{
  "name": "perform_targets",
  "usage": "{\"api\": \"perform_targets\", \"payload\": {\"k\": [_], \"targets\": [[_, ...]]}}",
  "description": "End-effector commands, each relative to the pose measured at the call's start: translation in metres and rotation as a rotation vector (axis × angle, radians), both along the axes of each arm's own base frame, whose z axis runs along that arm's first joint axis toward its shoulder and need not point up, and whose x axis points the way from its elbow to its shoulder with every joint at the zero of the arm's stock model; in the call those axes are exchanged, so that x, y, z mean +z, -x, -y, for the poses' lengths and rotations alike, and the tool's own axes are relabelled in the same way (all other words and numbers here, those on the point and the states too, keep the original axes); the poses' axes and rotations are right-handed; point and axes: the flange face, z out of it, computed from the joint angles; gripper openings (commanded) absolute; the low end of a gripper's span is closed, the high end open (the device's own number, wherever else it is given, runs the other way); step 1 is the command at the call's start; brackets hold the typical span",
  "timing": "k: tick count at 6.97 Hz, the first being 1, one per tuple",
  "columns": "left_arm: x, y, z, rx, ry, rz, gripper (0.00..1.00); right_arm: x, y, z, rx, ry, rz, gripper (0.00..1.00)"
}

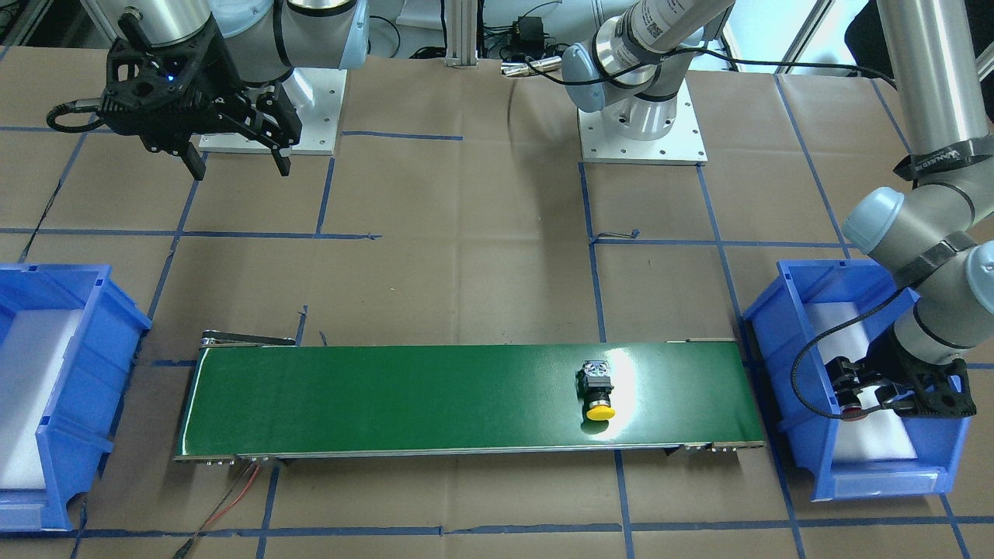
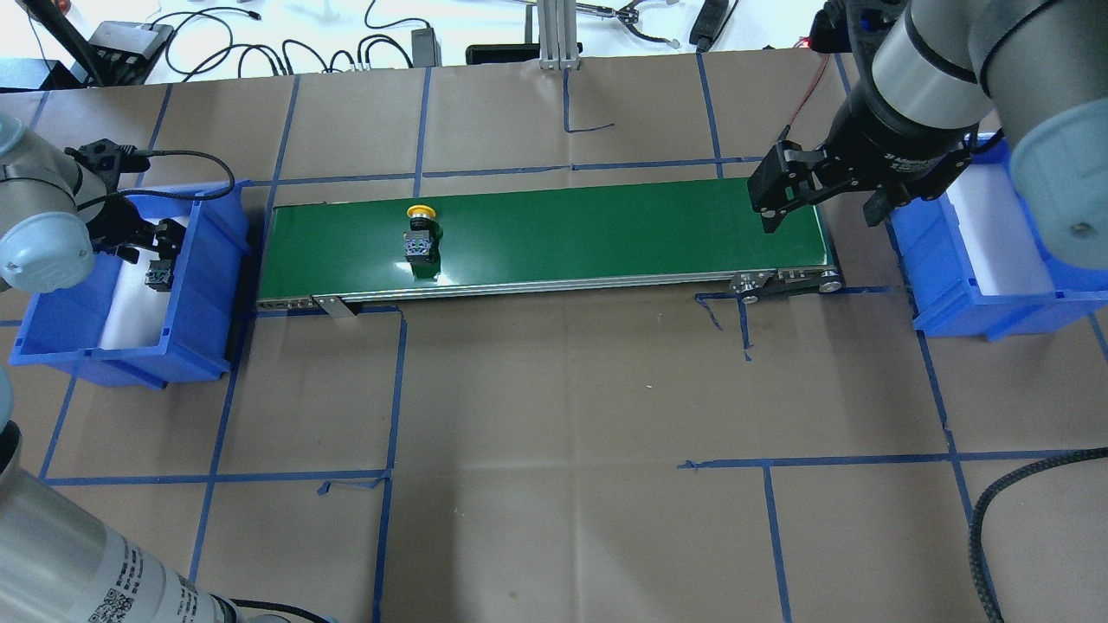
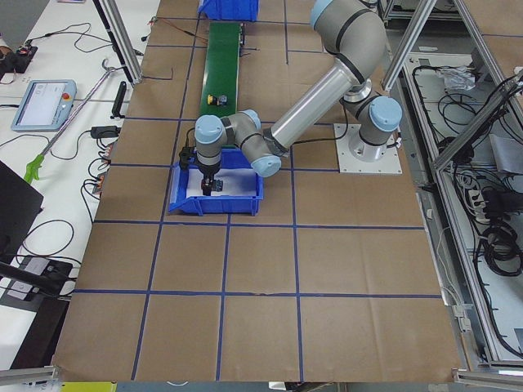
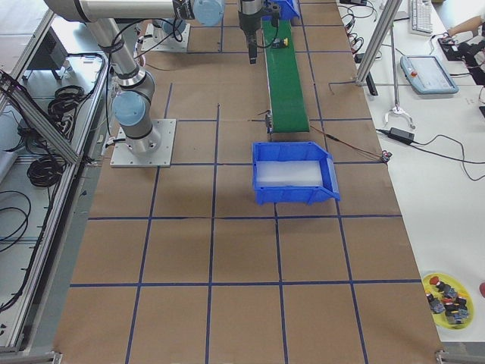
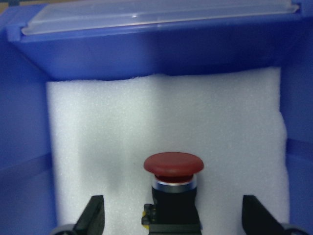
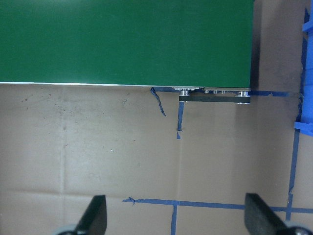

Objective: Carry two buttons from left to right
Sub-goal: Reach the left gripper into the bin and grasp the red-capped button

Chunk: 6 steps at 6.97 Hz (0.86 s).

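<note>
With the yellow button near the belt's left end, my left gripper straddled the red button, spread apart — next, I reckoned, close and lift. Right gripper hung spread too.

Table: matt brown paper, creased, seamed with blue tape. Belt: smooth green, with a white sheen near the yellow button, whose cap is glossy plastic. Bin at the table's left end: smooth blue plastic. Its liner: white foam, fine-grained, matt. Red button: satin cap over a bright metal ring.
</note>
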Motion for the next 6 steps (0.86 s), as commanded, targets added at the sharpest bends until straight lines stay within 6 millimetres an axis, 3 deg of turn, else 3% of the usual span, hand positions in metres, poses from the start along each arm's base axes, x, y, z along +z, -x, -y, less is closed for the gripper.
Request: {"api": "perform_targets", "payload": {"k": [1, 3, 4, 6], "targets": [[0.002, 0.000, 0.000, 0.001, 0.007, 0.005, 0.76, 0.005, 0.000, 0.000, -0.002, 0.011, -0.003, 1.00], [0.009, 0.000, 0.001, -0.001, 0.017, 0.011, 0.28, 0.004, 0.000, 0.001, -0.002, 0.009, -0.004, 1.00], [0.020, -0.003, 0.005, -0.004, 0.028, 0.018, 0.13, 0.004, 0.000, 0.001, -0.002, 0.008, -0.004, 1.00], [0.050, -0.004, 0.002, -0.003, 0.035, 0.027, 0.08, 0.002, 0.000, 0.001, -0.002, 0.005, -0.004, 1.00]]}}
